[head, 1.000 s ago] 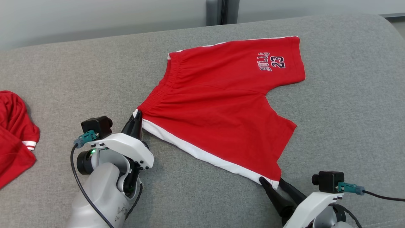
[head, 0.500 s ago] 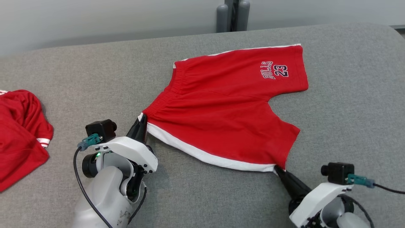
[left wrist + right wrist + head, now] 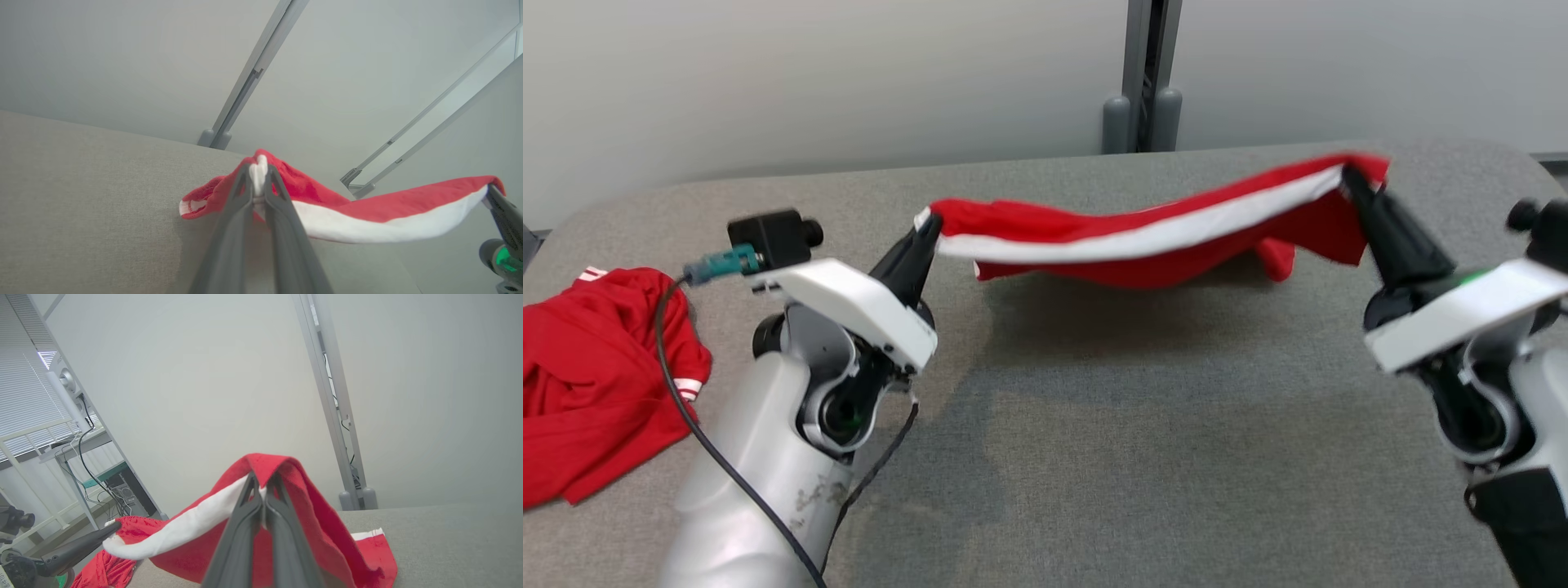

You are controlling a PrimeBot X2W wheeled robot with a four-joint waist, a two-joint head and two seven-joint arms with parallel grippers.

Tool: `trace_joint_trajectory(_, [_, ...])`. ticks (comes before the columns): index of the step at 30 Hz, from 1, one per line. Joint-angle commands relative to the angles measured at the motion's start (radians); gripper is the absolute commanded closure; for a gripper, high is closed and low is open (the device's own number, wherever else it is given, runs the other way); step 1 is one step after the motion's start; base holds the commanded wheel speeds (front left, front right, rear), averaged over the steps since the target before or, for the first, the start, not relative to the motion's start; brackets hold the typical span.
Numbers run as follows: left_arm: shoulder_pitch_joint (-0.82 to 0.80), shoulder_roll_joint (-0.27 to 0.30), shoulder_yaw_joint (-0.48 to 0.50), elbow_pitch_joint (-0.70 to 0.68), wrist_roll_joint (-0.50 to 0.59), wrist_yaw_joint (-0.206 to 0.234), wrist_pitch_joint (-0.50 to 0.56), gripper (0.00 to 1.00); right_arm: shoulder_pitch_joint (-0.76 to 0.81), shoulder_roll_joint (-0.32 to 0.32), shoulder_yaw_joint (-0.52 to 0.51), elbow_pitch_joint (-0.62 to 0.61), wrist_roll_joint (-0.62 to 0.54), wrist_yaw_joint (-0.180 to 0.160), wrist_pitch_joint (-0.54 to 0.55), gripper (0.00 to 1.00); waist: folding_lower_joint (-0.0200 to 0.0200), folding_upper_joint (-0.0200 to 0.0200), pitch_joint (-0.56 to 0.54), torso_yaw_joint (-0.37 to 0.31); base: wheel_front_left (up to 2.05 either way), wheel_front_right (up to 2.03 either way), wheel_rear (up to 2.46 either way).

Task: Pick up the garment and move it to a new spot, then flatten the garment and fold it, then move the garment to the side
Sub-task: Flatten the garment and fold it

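Garment [image 3: 1143, 237] edge-on in head view: most of cloth hidden behind raised white-striped edge. Right gripper [image 3: 1349, 175] blurred; right arm [image 3: 1486, 359] blurred, cut by right edge. Second red garment [image 3: 596, 392], far left, cut by left edge. Left forearm [image 3: 752, 490] cut by bottom edge.

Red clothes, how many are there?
2. The garment hangs stretched between the left gripper and the right gripper, above the grey cushion. A second red garment lies crumpled on it at the far left. I see no others.
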Motion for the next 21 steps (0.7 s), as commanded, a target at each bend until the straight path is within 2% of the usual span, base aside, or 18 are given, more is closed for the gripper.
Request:
trace_joint_trajectory(1, [-0.017, 0.005, 0.014, -0.041, -0.027, 0.014, 0.034, 1.00, -0.032, -0.007, -0.018, -0.007, -0.011, 0.000, -0.006, 1.00, 0.0000, 0.0000, -0.019, 0.007, 0.00, 0.00, 0.00])
trace_joint_trajectory(4, [-0.027, -0.004, 0.061, -0.147, -0.113, 0.076, 0.122, 1.00, -0.100, -0.001, -0.048, -0.016, -0.019, 0.000, 0.005, 1.00, 0.0000, 0.0000, -0.037, 0.009, 0.00, 0.00, 0.00])
trace_joint_trajectory(6, [-0.041, -0.019, 0.105, -0.213, -0.190, 0.144, 0.175, 1.00, -0.140, 0.006, -0.068, -0.015, -0.016, 0.000, 0.024, 1.00, 0.0000, 0.0000, -0.042, 0.009, 0.00, 0.00, 0.00])
trace_joint_trajectory(10, [-0.078, -0.029, 0.151, -0.325, -0.274, 0.282, 0.238, 1.00, -0.216, 0.016, -0.100, -0.007, -0.015, 0.000, 0.079, 1.00, 0.0000, 0.0000, -0.034, 0.011, 0.00, 0.00, 0.00])
trace_joint_trajectory(11, [-0.112, -0.031, 0.159, -0.372, -0.291, 0.338, 0.263, 1.00, -0.259, 0.021, -0.111, -0.008, -0.021, 0.000, 0.111, 1.00, 0.0000, 0.0000, -0.014, 0.011, 0.00, 0.00, 0.00])
trace_joint_trajectory(16, [-0.219, -0.009, 0.158, -0.402, -0.278, 0.427, 0.325, 1.00, -0.388, 0.023, -0.129, 0.019, -0.025, 0.000, 0.177, 1.00, 0.0000, 0.0000, 0.082, 0.010, 0.00, 0.00, 0.00])
trace_joint_trajectory(21, [-0.414, 0.014, 0.146, -0.356, -0.245, 0.457, 0.355, 1.00, -0.599, 0.018, -0.110, 0.072, -0.059, 0.000, 0.222, 1.00, 0.0000, 0.0000, 0.244, 0.003, 0.00, 0.00, 0.00])
